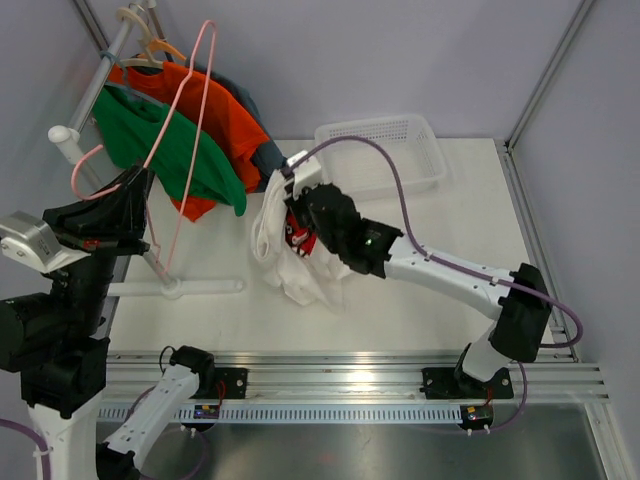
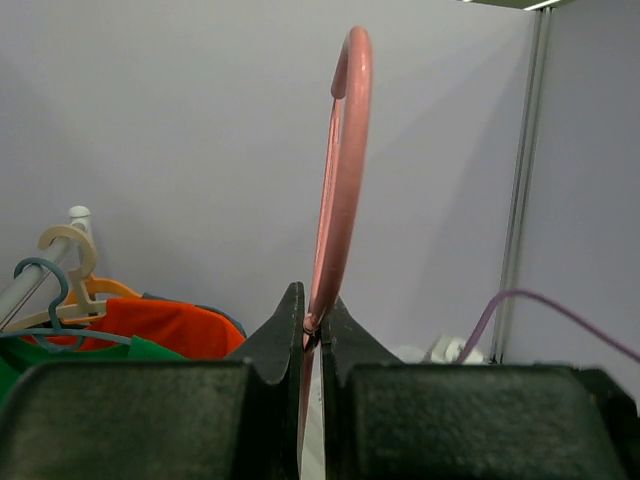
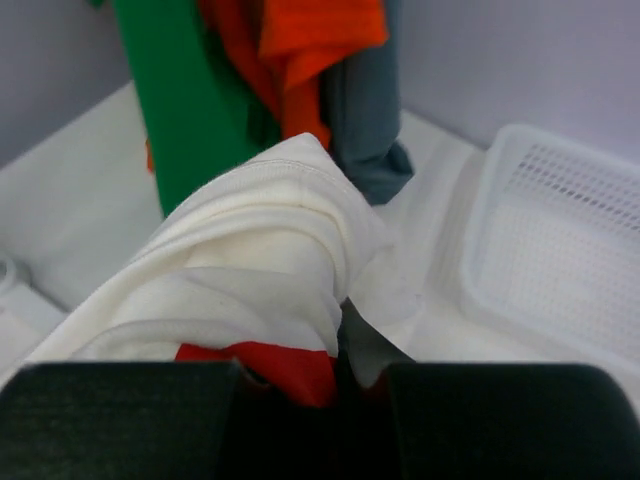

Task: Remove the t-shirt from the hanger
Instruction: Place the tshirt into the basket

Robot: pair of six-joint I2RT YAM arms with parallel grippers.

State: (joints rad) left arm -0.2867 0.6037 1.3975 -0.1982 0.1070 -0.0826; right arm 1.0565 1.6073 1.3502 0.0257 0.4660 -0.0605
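My left end effector (image 2: 312, 305) clamped on bare pink hanger (image 2: 341, 180) | my right end effector (image 3: 335, 385) clamped on white t-shirt (image 3: 255, 255), well apart from hanger | removal looks done; only release remains

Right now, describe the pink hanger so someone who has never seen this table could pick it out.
Start at the clothes rack at the table's far left corner. Just in front of it, the left gripper pinches a thin pink hanger. Unlike the rail's hangers, which carry a green shirt and an orange shirt, it is bare.
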